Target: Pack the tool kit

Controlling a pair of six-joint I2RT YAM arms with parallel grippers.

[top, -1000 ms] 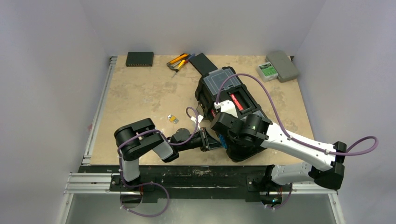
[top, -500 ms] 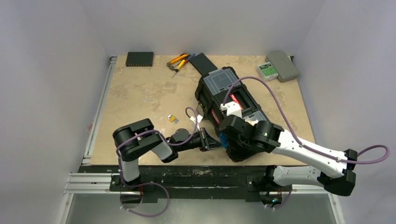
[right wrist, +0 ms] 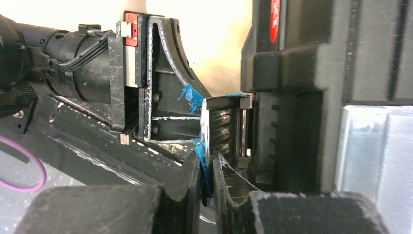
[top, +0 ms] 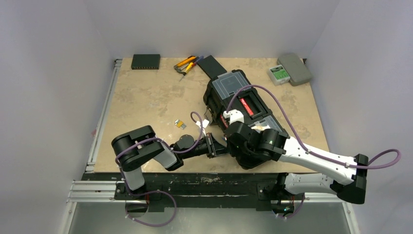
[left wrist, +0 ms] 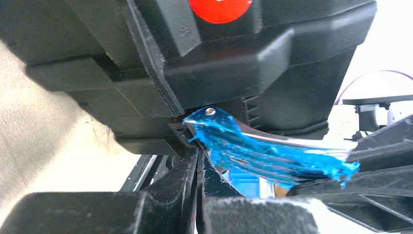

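Toolbox (top: 229, 90): lies slanted on the worktop (top: 146, 107), lid down, its near end between the two arms
What changed: since a second ago the right wrist has slid a bit nearer, over the near end of the box, and its elbow has shifted slightly out to the side; the left arm has hardly moved
What it means: I think the lid is being locked now, so this looks like a late part of the job
Left arm pose: folded low, reaching sideways along the near edge toward the box
Left end effector (left wrist: 198, 157): clenched with nothing between the fingers, tips just under the blue latch (left wrist: 253, 151)
Right arm pose: stretched long from the right corner, wrist bent down over the near end of the box
Right end effector (right wrist: 207, 170): almost closed, pinching a thin blue edge of the latch
Top of the box: the red handle (top: 246, 105) shows just past the right wrist
Far edge: hand tools (top: 187, 64) lie outside the box, so packing may not be over; a flat black box (top: 145, 61) and a grey case (top: 292, 68) sit near the far corners
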